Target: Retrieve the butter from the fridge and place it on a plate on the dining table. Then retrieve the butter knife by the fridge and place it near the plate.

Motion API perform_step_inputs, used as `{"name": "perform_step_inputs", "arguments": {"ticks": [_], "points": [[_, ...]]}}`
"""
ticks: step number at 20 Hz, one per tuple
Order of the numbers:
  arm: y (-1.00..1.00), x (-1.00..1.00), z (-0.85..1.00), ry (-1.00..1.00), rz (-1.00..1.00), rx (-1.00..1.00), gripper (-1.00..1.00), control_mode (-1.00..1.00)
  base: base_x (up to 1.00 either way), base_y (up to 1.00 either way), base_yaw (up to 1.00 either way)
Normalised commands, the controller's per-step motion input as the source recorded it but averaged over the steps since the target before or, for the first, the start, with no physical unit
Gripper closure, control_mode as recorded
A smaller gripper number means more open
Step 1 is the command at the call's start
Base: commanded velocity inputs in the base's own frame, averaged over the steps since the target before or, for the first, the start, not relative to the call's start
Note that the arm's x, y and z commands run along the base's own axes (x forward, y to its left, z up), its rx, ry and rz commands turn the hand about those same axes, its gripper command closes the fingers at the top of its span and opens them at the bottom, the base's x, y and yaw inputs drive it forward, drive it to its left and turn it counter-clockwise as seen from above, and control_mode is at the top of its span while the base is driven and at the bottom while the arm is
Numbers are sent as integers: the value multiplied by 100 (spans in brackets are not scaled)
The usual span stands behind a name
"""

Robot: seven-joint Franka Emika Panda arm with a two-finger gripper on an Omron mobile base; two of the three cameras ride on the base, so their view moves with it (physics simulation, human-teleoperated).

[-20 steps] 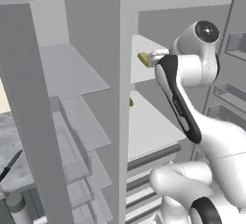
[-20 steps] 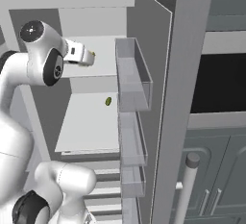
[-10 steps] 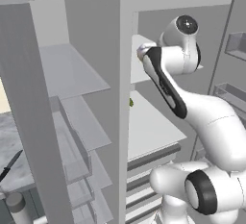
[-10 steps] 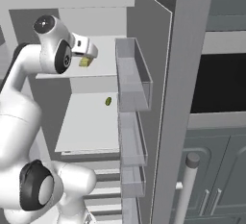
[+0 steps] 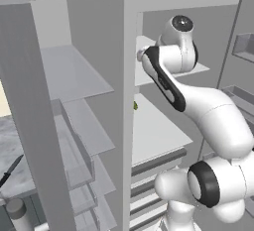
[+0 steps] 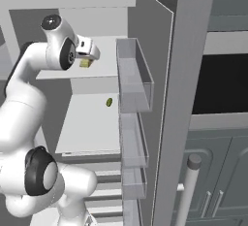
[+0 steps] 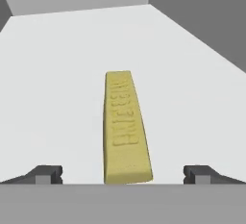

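Note:
The butter (image 7: 124, 127), a yellow stick, lies lengthwise on the white upper shelf (image 7: 57, 74) of the open fridge (image 6: 189, 74). My gripper (image 7: 123, 175) is open, and its two dark fingertips (image 7: 48, 174) stand wide on either side of the butter's near end without touching it. From the right base, the hand (image 6: 88, 54) hovers just above the butter (image 6: 86, 63). The butter knife (image 5: 10, 170), slim and dark, lies on the marble counter left of the fridge. The plate and the dining table are out of view.
A tiny olive-green lump (image 6: 109, 102) sits on the shelf below. The open right door carries clear bins (image 6: 135, 79) close beside the arm. The fridge's centre wall (image 5: 128, 101) stands left of the hand. A grey cylinder (image 5: 19, 213) stands near the knife.
The arm has swung forward and reached deeper into the fridge, bringing the hand down over the butter on the upper shelf. The jaws have stayed open.

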Motion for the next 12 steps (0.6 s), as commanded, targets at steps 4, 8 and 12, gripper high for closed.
{"name": "perform_step_inputs", "arguments": {"ticks": [4,8,12], "points": [[0,17,-34,1,2,0,-100,-100,0,0,0],[0,30,-30,0,1,0,-100,-100,0,0,0],[0,44,-21,0,0,0,-100,-100,0,0,0]]}}
